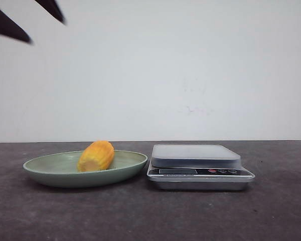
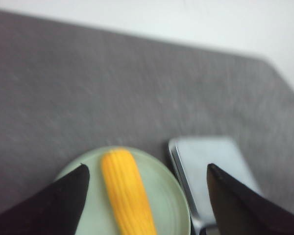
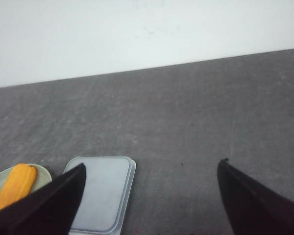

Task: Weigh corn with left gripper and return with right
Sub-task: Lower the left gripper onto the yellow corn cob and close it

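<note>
scale point(image 1: 200, 168) beside plate point(image 1: 50, 173) (rims apart), corn point(image 1: 96, 156) on plate

corn point(image 2: 127, 190) on green plate point(image 2: 169, 196), scale point(image 2: 210, 161) beside, left gripper point(image 2: 146, 198) spread

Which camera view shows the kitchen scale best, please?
The front view shows the scale best: its whole body, platform, display and buttons are visible, beside the plate with the corn. The right wrist view shows its platform from above, one corner hidden by a finger. The left wrist view shows a blurred part only.
</note>
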### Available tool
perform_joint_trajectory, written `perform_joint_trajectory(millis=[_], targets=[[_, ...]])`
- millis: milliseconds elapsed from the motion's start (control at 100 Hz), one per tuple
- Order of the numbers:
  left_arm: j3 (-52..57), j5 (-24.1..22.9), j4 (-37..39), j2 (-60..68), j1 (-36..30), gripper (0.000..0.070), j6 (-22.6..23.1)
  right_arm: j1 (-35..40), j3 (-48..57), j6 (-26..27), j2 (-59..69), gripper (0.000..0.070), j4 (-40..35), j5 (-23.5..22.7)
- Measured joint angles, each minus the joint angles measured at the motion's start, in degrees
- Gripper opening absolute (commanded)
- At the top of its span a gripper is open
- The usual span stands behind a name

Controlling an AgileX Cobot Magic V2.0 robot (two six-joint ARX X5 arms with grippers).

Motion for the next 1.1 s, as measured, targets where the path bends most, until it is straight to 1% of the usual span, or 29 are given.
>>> perform_joint_trajectory(millis=[130, 270, 360, 420, 590, 760, 870, 920, 950, 970, 990, 1000, 1100], targets=[[0.8, -3.5, 1.9, 9.4, -4.0, 0.0464, 0.9, 0.4, 0.2, 0.0, 0.0, 0.0537, -1.2, -0.2], [0.9, -4.2, 4.8, 17.9, -6.1, 0.0464, 0.6, 0.7, 0.2, -0.2, 0.0, 0.0537, -2.0, -0.3], [0.9, -5.4, 5.7, 21.8, -6.9, 0.0464, 0.3, 0.8, 0.2, -0.4, 0.0, 0.0537, -2.2, -0.3], [0.9, -6.8, 5.7, 23.7, -7.3, 0.0464, 0.2, 1.0, 0.2, -0.5, 0.0, 0.0537, -2.2, -0.3], [1.0, -7.8, 5.8, 27.1, -7.7, 0.0464, -0.2, 1.0, 0.2, -0.9, 0.0, 0.0537, -2.2, -0.4], [1.0, -8.3, 6.3, 29.9, -7.7, 0.0463, -0.3, 1.0, 0.2, -0.9, 0.0, 0.0537, -2.2, -0.4], [1.0, -8.5, 7.9, 30.7, -7.7, 0.0455, -0.7, 1.1, 0.2, -0.9, 0.0, 0.0537, -2.2, -0.9], [1.1, -8.6, 8.6, 31.1, -7.7, 0.0408, -0.9, 1.1, 0.2, -1.0, 0.0, 0.0536, -2.2, -1.3], [1.2, -8.7, 8.7, 31.4, -7.7, 0.0366, -0.9, 1.1, 0.2, -1.0, 0.0, 0.0534, -2.2, -1.4], [1.2, -8.7, 8.7, 31.6, -7.7, 0.0323, -0.9, 1.1, 0.2, -1.0, 0.0, 0.0532, -2.2, -1.4], [1.3, -8.7, 8.6, 31.8, -7.7, 0.0295, -1.0, 1.1, 0.2, -1.0, 0.0, 0.0531, -2.2, -1.4], [1.3, -8.7, 8.5, 31.9, -7.7, 0.0268, -1.0, 1.1, 0.2, -1.0, 0.0, 0.0531, -2.2, -1.4], [1.3, -8.7, 8.4, 32.4, -7.7, 0.0129, -1.2, 1.1, 0.2, -1.0, 0.0, 0.0530, -2.3, -1.4]])
